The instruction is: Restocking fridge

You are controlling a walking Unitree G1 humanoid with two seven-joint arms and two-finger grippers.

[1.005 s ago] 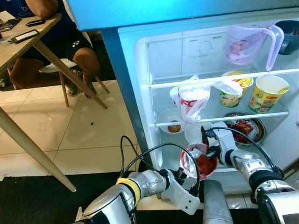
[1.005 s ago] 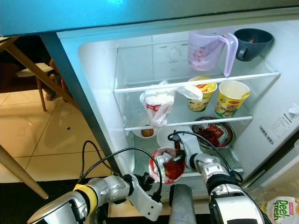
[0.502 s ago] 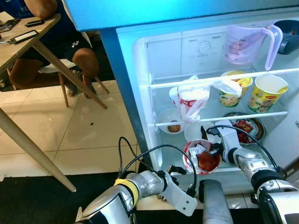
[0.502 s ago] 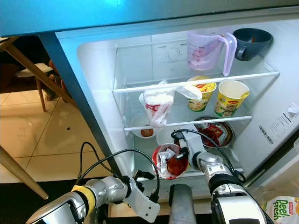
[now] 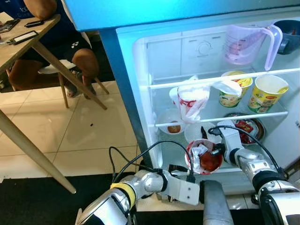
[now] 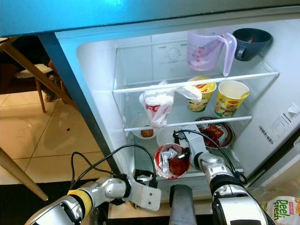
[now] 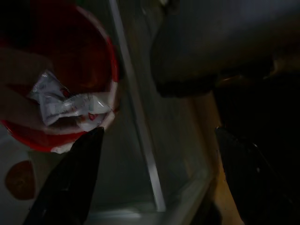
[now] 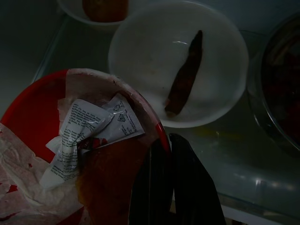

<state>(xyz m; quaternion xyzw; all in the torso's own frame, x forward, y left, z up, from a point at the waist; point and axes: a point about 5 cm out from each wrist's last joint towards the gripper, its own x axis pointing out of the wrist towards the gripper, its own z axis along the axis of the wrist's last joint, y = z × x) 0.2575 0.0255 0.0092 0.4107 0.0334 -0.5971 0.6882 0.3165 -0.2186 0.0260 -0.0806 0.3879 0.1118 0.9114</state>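
My right claw (image 6: pixel 185 153), clamped on the red bowl's (image 6: pixel 171 161) three-o'clock rim, has it shelved but unreleased; left claw (image 7: pixel 154 187) gapes empty.

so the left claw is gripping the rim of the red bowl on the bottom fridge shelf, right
Not quite: the right claw is the one gripping the rim of the red bowl on the bottom fridge shelf, as the right wrist view shows. The left claw sits open below the shelf edge, holding nothing.

Wooden table (image 5: pixel 18 44) w/ phones (image 5: pixel 26 35) at left; seated person (image 5: pixel 70 42) behind it, on cream tile floor (image 5: pixel 56 131).
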